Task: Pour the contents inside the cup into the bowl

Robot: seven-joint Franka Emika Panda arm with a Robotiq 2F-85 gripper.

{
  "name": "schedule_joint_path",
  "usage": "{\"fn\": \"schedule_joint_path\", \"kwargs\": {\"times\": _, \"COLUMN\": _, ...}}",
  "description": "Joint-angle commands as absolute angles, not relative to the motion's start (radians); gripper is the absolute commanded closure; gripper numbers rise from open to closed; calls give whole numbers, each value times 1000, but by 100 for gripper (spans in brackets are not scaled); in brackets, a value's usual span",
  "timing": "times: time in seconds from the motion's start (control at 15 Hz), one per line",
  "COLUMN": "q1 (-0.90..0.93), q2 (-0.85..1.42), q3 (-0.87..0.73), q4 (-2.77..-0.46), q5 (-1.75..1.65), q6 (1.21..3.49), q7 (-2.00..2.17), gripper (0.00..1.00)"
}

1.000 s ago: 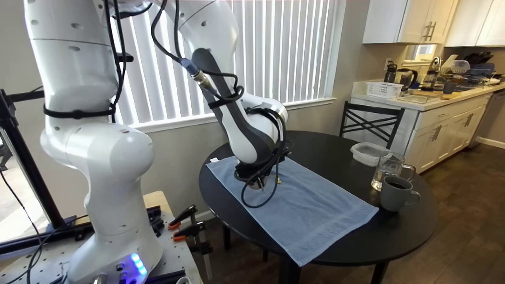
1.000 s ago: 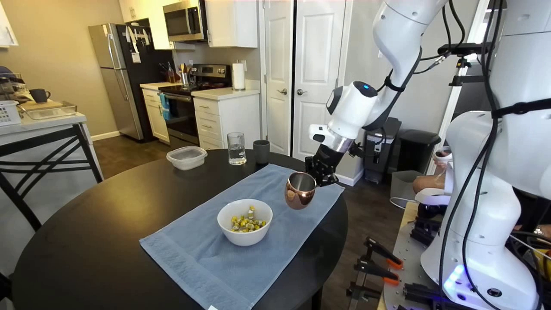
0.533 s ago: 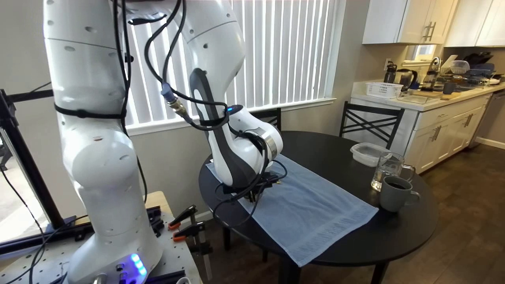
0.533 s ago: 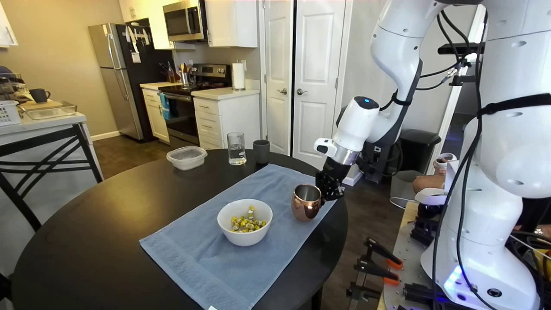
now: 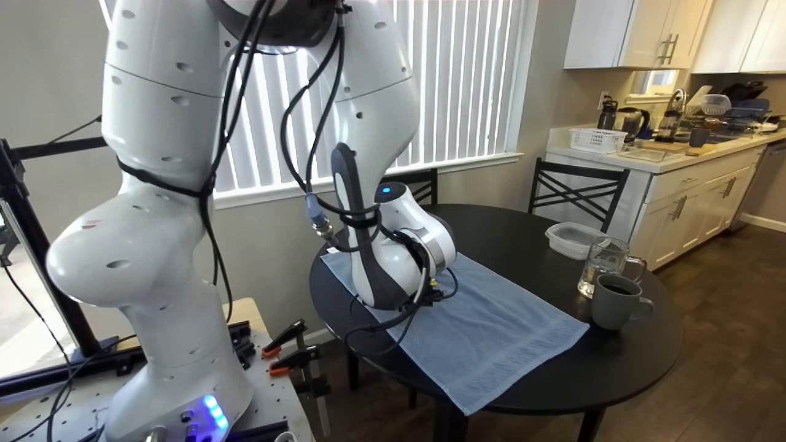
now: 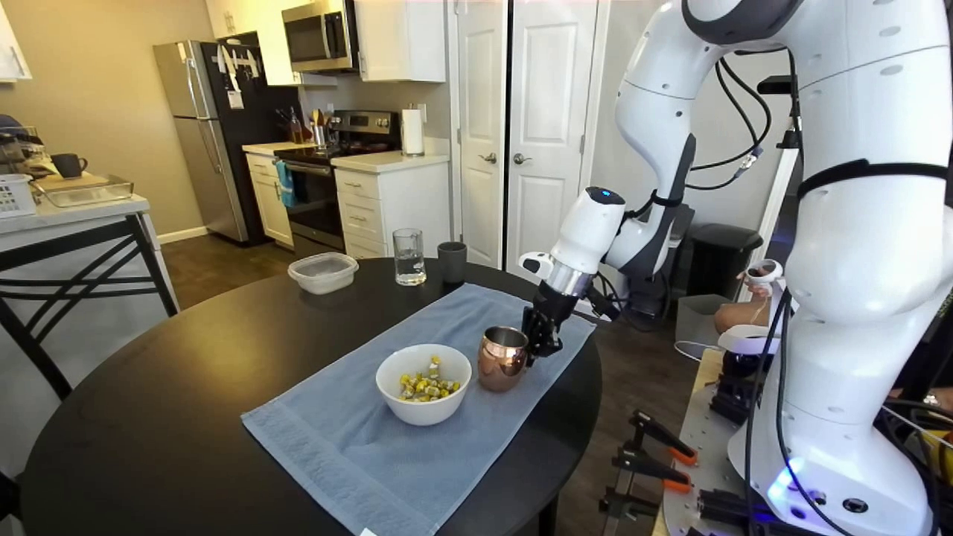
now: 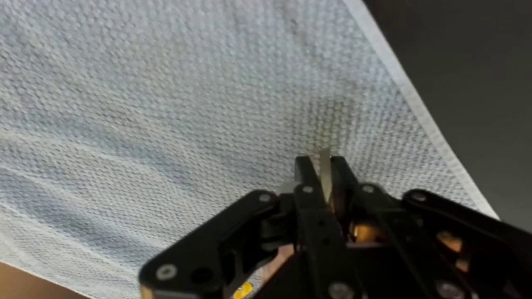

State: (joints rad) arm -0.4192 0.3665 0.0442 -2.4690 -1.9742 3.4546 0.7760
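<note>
One dark chair (image 6: 67, 240) is standing at the left of an exterior view, near a round black bench (image 6: 186, 402). Along the bench's far side, a translucent container (image 6: 323, 273) is sitting near a glass mug (image 6: 409, 249) of clear liquid (image 6: 410, 272), with a grey mug (image 6: 452, 262) standing just beside it; dark liquid (image 5: 616, 288) is showing inside the grey mug in an exterior view. Closer to the camera, a blue towel (image 6: 357, 461) is lying spread across the bench, its long edges slanting. On the towel, the white bowl (image 6: 424, 412) is holding a heap of small yellow-and-silver pieces (image 6: 428, 388). Just right of the bowl, the copper cup (image 6: 500, 366) is facing mouth up over the towel, its body close to upright; the views are leaving it unclear whether the cup is touching the fabric. Grey metal is gleaming inside the cup's rim, while its floor is lying out of sight. At the cup's right side, the end effector (image 7: 323, 162) is gripping the handle (image 7: 326, 176), its two fingers (image 7: 306, 170) lying almost together on the thin strip, as the wrist view is showing. Farther right, two black clamps (image 6: 648, 467) with orange tips are jutting beside the robot's base (image 6: 856, 461), and the white arm (image 6: 588, 231) is hanging bent, angled down at the cup.
</note>
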Motion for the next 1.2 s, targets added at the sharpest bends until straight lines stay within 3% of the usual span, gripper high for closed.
{"fn": "schedule_joint_path", "kwargs": {"times": 0.0, "q1": -566, "q2": 500, "q3": 143, "q4": -2334, "q5": -2087, "q6": 3454, "q7": 852, "gripper": 54}}
{"fn": "schedule_joint_path", "kwargs": {"times": 0.53, "q1": -707, "q2": 597, "q3": 302, "q4": -2215, "q5": -2436, "q6": 3462, "q7": 1070, "gripper": 5}}
{"fn": "schedule_joint_path", "kwargs": {"times": 0.67, "q1": -720, "q2": 596, "q3": 328, "q4": -2212, "q5": -2502, "q6": 3460, "q7": 1124, "gripper": 0}}
{"fn": "schedule_joint_path", "kwargs": {"times": 1.13, "q1": -703, "q2": 586, "q3": 323, "q4": -2209, "q5": -2560, "q6": 3460, "q7": 1211, "gripper": 0}}
